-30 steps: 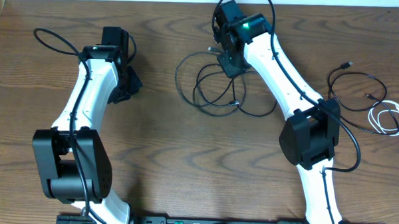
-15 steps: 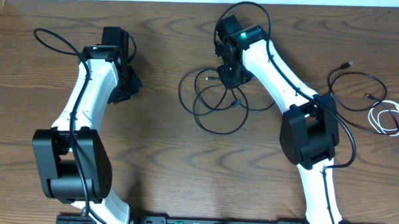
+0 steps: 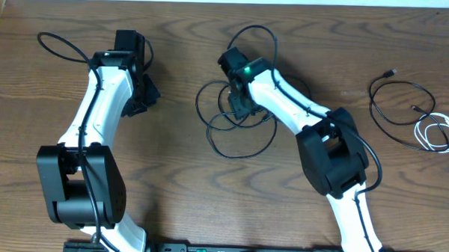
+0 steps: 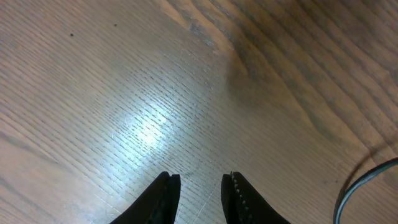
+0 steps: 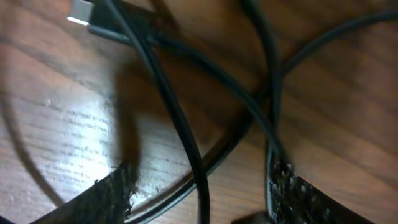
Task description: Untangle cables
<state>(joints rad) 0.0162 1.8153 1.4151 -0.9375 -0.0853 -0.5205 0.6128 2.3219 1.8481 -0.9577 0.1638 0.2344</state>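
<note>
A thin black cable (image 3: 239,126) lies in tangled loops on the wooden table at centre. My right gripper (image 3: 238,96) hovers low over the top of that tangle. In the right wrist view the right gripper (image 5: 202,186) is open, and black strands (image 5: 186,143) run loosely between its fingers (image 5: 112,196) without being pinched. A connector plug (image 5: 87,15) shows at the upper left. A short white cable (image 3: 437,135) lies coiled at the far right. My left gripper (image 3: 147,93) rests over bare table at the left; in its wrist view the left gripper (image 4: 200,183) stands narrowly open and holds nothing.
A second black cable (image 3: 372,97) loops on the table at the right, just beside the white coil. The left arm's own thick wire (image 3: 62,45) arcs out at the upper left. The table's back edge runs along the top of the overhead view.
My right gripper travelled down and to the left, dragging the black loops with it, then opened and let the cable go. The left arm stayed still.
</note>
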